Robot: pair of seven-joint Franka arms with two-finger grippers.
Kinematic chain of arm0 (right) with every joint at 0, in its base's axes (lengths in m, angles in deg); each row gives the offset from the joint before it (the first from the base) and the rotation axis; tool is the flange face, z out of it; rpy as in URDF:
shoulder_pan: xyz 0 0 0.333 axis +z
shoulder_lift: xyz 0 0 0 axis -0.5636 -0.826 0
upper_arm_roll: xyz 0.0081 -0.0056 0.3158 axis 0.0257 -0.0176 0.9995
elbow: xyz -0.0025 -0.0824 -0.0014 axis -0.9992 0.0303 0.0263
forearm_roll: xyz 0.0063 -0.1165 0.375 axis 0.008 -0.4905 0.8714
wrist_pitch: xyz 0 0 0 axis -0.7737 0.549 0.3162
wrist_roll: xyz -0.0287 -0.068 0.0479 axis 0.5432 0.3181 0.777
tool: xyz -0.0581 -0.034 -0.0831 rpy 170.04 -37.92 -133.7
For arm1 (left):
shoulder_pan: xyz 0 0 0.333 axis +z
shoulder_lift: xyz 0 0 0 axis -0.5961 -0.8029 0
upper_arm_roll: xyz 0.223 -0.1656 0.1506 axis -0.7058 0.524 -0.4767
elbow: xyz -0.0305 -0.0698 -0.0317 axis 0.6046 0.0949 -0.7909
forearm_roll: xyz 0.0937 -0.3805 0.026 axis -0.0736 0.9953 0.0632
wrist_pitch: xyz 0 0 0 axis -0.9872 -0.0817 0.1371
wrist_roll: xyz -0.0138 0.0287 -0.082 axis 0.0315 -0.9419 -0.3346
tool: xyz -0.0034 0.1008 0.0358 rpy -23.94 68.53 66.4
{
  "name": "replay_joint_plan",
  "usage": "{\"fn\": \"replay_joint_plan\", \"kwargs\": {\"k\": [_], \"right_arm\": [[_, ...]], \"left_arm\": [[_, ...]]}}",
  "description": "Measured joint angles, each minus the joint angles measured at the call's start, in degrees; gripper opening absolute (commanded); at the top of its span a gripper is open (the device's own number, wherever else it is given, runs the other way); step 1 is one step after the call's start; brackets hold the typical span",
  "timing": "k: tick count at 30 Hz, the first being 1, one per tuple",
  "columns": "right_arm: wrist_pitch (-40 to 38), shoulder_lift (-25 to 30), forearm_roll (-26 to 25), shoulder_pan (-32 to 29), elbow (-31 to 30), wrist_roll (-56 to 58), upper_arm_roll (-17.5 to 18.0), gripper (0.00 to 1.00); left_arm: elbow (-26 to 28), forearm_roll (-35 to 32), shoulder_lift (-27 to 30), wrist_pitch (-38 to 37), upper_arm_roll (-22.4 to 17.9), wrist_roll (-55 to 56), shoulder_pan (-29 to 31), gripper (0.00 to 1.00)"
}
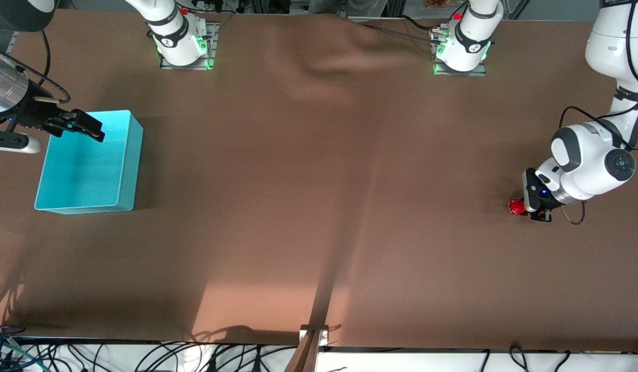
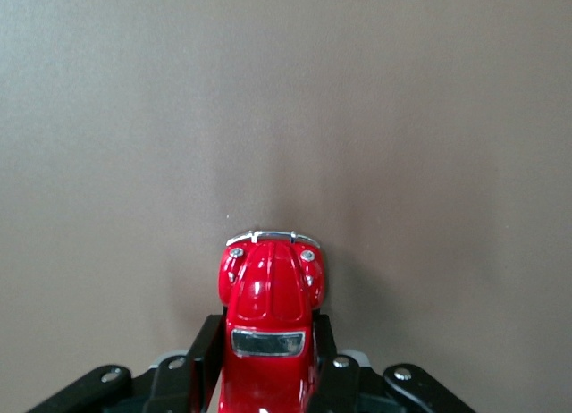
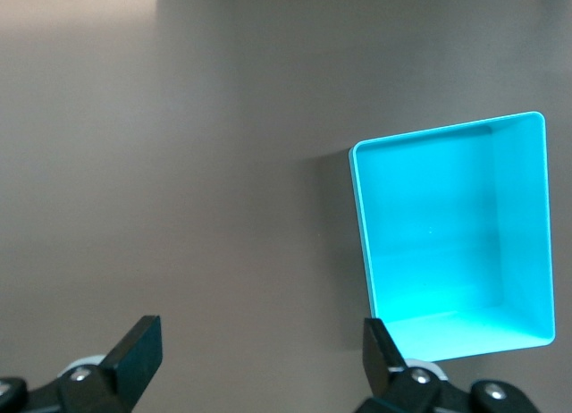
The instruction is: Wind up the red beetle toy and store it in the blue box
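One left tool (image 1: 531, 205) grips the red beetle toy (image 1: 516, 207), nose pointing away from it.

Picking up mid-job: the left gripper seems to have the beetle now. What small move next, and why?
Probably drag the red beetle toy backward along the table to wind it: the left gripper is shut on its sides, wheels down. The blue box sits under the open, waiting right gripper.

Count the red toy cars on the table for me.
1. The red beetle toy sits at the left arm's end of the table, clamped in the left gripper. The blue box looks empty.
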Motion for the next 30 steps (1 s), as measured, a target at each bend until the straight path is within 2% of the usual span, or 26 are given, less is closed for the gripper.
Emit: {"fn": "replay_joint_plan", "kwargs": {"k": [18,30], "right_arm": [[0.00,0.00,0.00,0.00,0.00,0.00,0.00,1.00],[0.00,0.00,0.00,0.00,0.00,0.00,0.00,1.00]], "left_arm": [[-4.00,-0.83,-2.52,-0.11,-4.67,-2.60,0.40,0.09],[-7.04,-0.84,-4.36,-0.08,-4.84,-4.81,4.32,0.10]]}}
